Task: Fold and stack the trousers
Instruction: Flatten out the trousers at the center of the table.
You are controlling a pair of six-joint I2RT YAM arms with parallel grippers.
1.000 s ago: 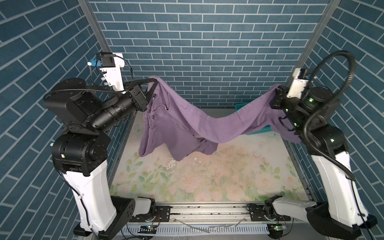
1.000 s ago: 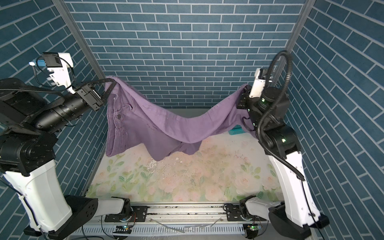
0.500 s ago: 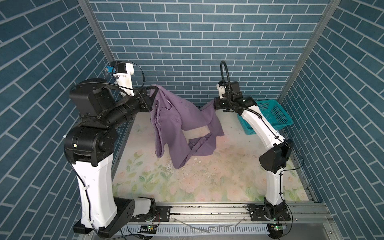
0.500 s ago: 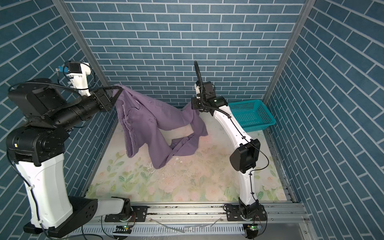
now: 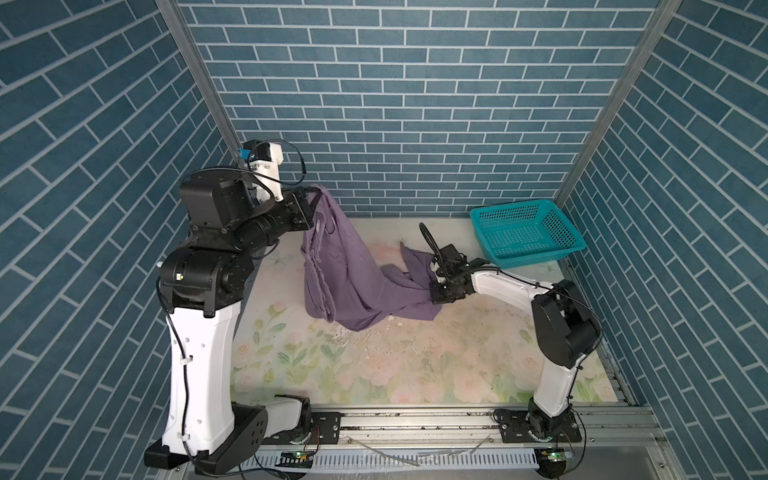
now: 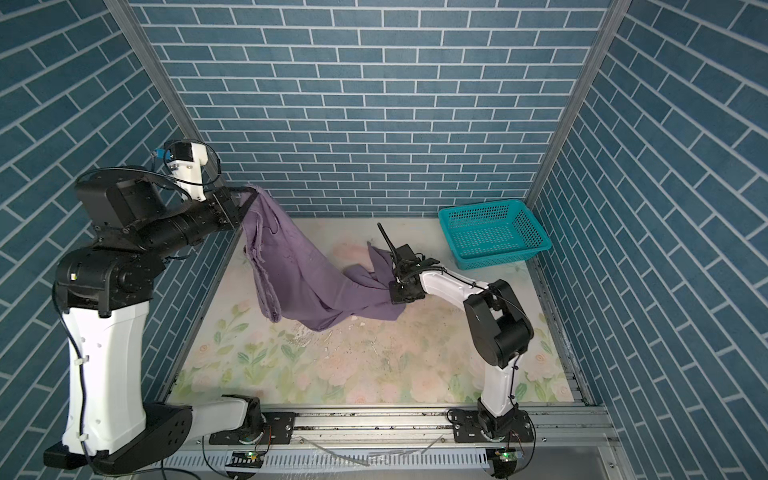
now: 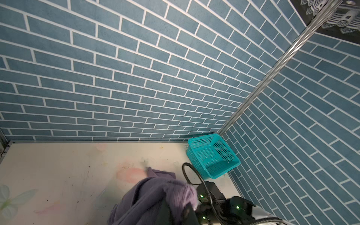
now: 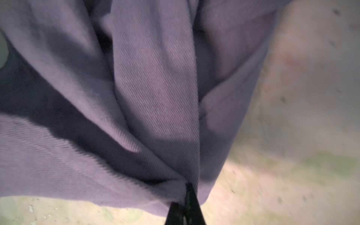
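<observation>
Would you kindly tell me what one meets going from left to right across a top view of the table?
left pincer → trousers → right pincer → teal basket

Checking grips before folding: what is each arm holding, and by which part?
Both hold the trousers: left gripper pinches the raised upper edge; right gripper pinches bunched cloth near the table.

Soft, even light fills both top views, sharp throughout.
The right wrist view is dim and motion-blurred, with deep shadows in the trousers (image 8: 155, 87); the brick wall (image 7: 136, 78) bows at the left wrist view's edges.
</observation>
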